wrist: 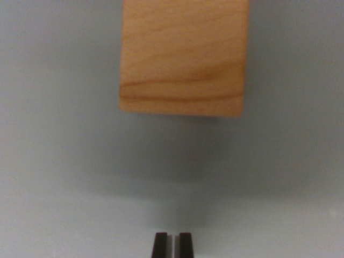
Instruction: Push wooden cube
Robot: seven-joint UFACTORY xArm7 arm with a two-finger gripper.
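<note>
A light wooden cube [184,56] with visible grain fills the top centre of the wrist view, cut off by the upper edge. It rests on a pale grey-blue surface [59,161]. My gripper [172,244] shows at the bottom centre as two dark fingertips standing almost together with only a thin slit between them, shut on nothing. A band of bare surface separates the fingertips from the cube's near face, so they are apart.
A soft shadow lies on the surface below the cube. Nothing else is in view besides the plain surface on both sides of the cube.
</note>
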